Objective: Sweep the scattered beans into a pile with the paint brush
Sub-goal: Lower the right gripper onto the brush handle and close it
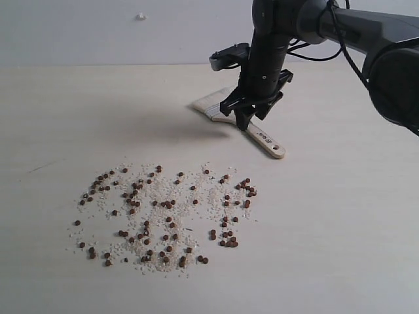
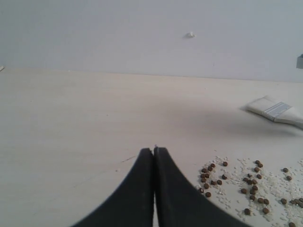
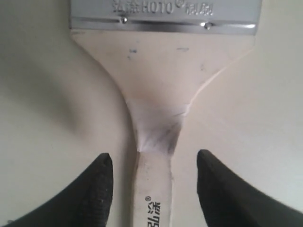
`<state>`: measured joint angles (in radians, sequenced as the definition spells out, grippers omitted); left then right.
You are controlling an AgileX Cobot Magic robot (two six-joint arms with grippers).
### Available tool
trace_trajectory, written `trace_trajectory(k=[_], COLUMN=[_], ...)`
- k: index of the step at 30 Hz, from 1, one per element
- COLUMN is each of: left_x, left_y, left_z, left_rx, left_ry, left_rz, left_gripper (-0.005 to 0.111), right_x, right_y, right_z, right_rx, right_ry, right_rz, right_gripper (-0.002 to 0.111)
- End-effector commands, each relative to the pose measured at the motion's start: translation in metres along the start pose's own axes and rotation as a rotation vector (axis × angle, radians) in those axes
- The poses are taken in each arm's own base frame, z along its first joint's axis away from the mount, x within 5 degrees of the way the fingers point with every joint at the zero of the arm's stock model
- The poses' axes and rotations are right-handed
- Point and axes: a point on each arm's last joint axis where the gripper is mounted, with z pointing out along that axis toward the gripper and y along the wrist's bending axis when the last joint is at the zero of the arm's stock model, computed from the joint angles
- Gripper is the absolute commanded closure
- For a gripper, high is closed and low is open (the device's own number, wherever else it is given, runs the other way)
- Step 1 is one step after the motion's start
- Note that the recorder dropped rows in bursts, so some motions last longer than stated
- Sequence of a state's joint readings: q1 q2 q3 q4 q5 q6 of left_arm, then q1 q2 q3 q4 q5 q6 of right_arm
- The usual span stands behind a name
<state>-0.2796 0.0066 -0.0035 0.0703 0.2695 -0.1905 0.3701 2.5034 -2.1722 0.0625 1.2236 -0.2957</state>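
The paint brush (image 1: 265,139) lies flat on the table at the back right, bristles toward the left, handle end with its hole toward the front right. My right gripper (image 1: 251,115) hangs over its neck, open, one finger on each side of the handle (image 3: 154,189) without touching it. The silver ferrule (image 3: 163,16) fills the far edge of the right wrist view. The beans (image 1: 163,212) lie scattered among white grains in a wide patch in front of the brush; no pile shows. My left gripper (image 2: 154,150) is shut and empty, left of the beans (image 2: 251,187).
The pale wooden table (image 1: 59,124) runs to a white wall at the back. A thin dark scratch (image 1: 42,167) marks the table left of the grains. The right arm's dark links (image 1: 366,39) reach in from the upper right.
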Motion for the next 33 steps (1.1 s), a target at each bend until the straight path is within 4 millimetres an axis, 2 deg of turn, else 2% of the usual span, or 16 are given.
trace_trajectory(k=[1, 11, 22, 30, 31, 33], left_x=[0.001, 0.001, 0.001, 0.001, 0.001, 0.001], left_y=[0.000, 0.000, 0.000, 0.000, 0.000, 0.000], left_z=[0.000, 0.000, 0.000, 0.000, 0.000, 0.000], left_rx=[-0.002, -0.002, -0.002, -0.002, -0.002, -0.002], left_ry=[-0.005, -0.005, -0.005, -0.005, -0.005, -0.005], left_rz=[0.010, 0.010, 0.010, 0.010, 0.010, 0.010], left_gripper=[0.107, 0.107, 0.107, 0.107, 0.107, 0.107], right_x=[-0.001, 0.011, 0.013, 0.013, 0.014, 0.014], right_y=[0.001, -0.001, -0.001, -0.002, -0.004, -0.007], right_z=[-0.014, 0.019, 0.021, 0.021, 0.021, 0.020], right_rx=[-0.024, -0.019, -0.013, 0.005, 0.027, 0.063], right_ry=[-0.037, 0.064, 0.076, 0.080, 0.086, 0.095], right_rz=[0.007, 0.001, 0.000, 0.058, 0.067, 0.068], right_gripper=[0.058, 0.058, 0.059, 0.081, 0.087, 0.108])
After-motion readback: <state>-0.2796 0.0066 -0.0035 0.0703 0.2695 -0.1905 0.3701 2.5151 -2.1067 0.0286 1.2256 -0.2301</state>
